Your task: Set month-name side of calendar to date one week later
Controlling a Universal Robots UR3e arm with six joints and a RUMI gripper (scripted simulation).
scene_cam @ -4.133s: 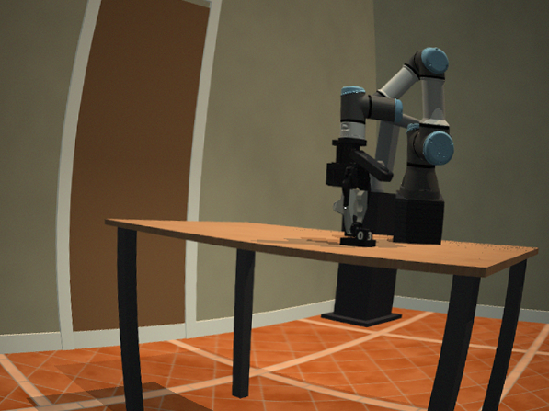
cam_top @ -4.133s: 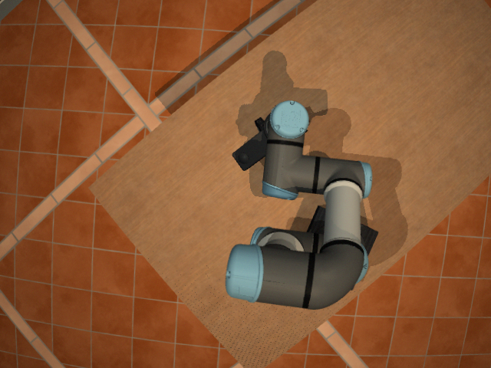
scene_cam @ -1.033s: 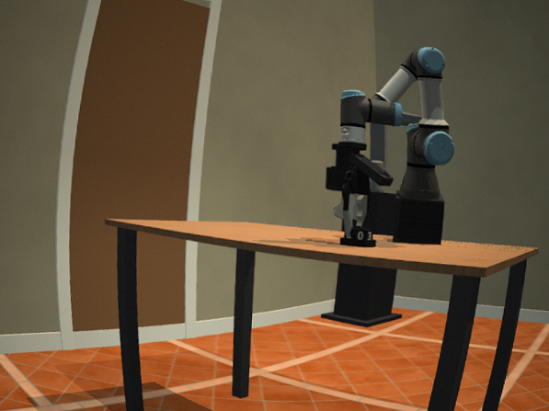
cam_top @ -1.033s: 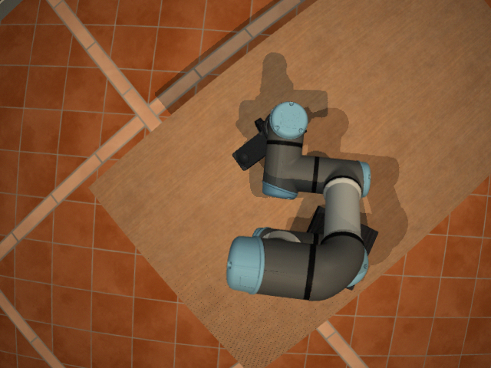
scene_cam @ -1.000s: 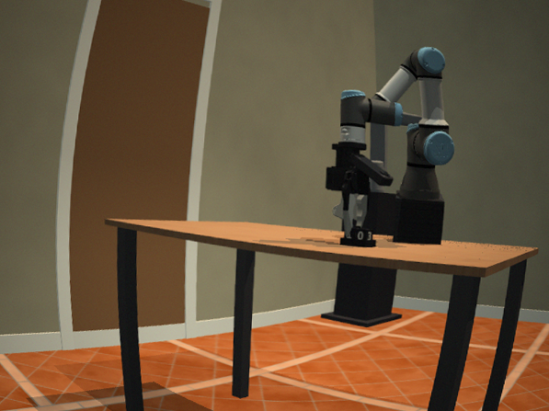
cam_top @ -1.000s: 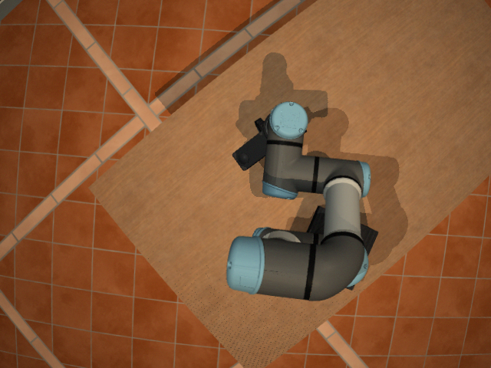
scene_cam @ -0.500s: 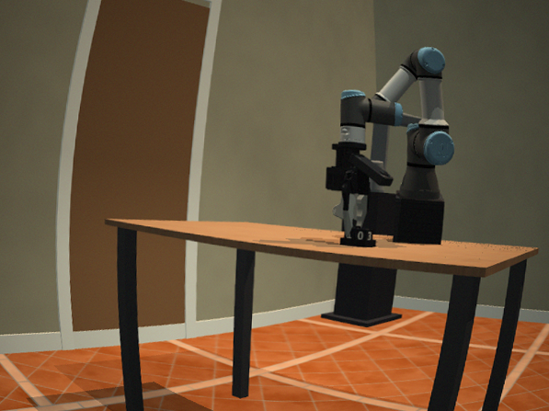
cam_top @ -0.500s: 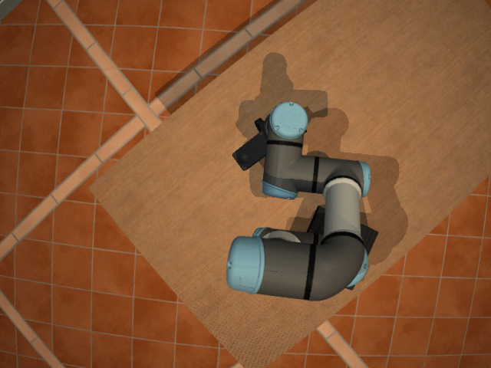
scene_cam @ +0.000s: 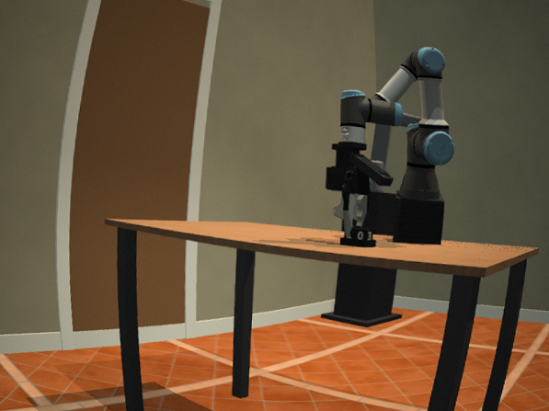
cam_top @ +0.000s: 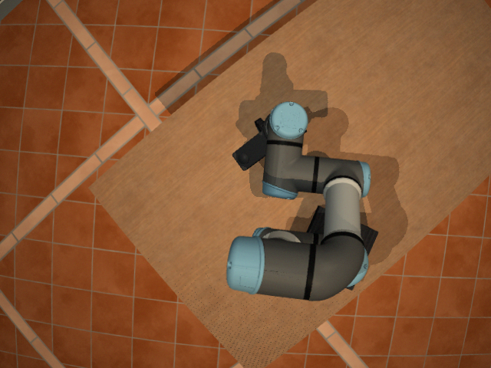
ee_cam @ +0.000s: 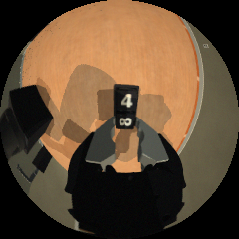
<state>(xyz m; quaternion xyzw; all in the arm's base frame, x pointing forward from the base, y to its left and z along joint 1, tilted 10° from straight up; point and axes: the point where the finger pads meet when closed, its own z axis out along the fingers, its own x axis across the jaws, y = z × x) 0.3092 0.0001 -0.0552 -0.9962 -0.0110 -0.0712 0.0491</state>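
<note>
The black tray (scene_cam: 357,242) stands on the table in the exterior view. A black cube (scene_cam: 360,235) (ee_cam: 126,101) sits at its right part there. White digits 0 and 3 face the exterior view, and a 4 shows on top in the wrist view. A second black cube (ee_cam: 125,121) with a sideways 8 is next to it, nearer the gripper. My gripper (ee_cam: 124,117) is shut on this cube, one grey fingertip at each side. In the exterior view the fingers hide most of this cube at the tray's left. The top view shows neither cube nor tray, hidden below the arm. The month's name is not readable.
The arm's base stand (scene_cam: 417,220) is on the table (cam_top: 178,170) (scene_cam: 207,230), behind and right of the tray in the exterior view. The arm's wrist (cam_top: 288,119) is above the tray area. The table edge in front of the tray is close in the exterior view.
</note>
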